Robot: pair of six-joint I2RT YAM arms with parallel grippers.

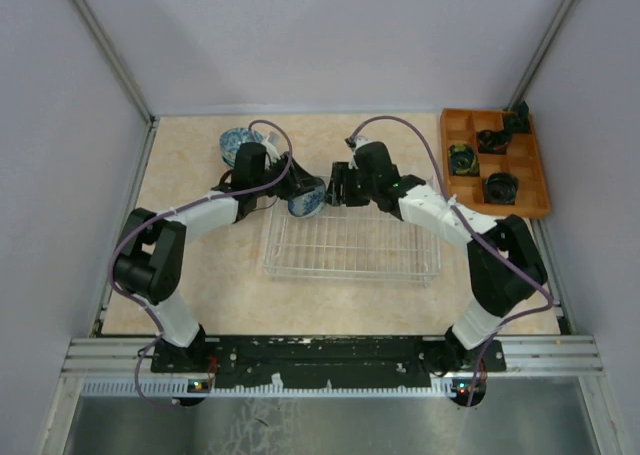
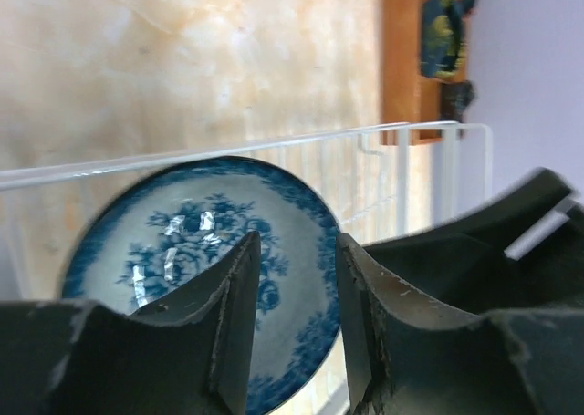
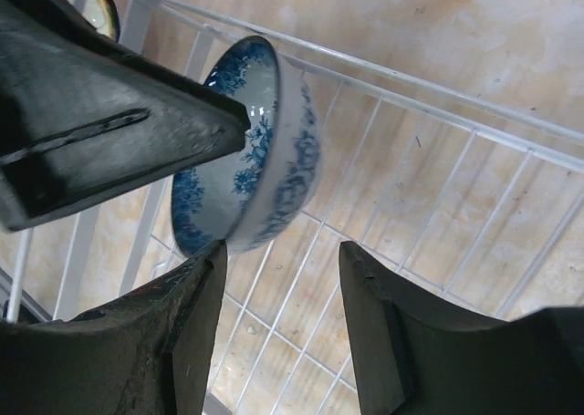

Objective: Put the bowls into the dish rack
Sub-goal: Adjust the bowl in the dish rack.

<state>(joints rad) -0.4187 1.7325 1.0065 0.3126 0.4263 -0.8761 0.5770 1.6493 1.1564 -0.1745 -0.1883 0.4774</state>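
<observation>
Watching the overhead feed, I have both arms meeting at the far left corner of the dish rack (image 1: 352, 274), which sits mid-table. The blue-patterned bowl (image 1: 308, 199) I'm working with is tipped up on its edge there, just inside the rack's far rail, with its hollow turned toward the left arm.

On the left wrist view, the left gripper (image 2: 297, 242) straddles the bowl's rim, one finger over the painted inside and the other outside the wall. The fingers stand narrowly apart, and I cannot tell whether they are pinching the rim or sit loose around it.

On the right wrist view, the right gripper (image 3: 283, 251) is parted with only rack wire showing between its fingers. It holds nothing, and the bowl is just beyond its left fingertip, near but apart. I can't make out whether the bowl's lower edge rests on the rack floor.

More bowls are stacked (image 1: 236, 143) on the table (image 1: 200, 275) at the far left, behind the left arm. The orange tray (image 1: 500, 212) with black items (image 1: 500, 187) lies far right, right next to the rack's far right corner.
</observation>
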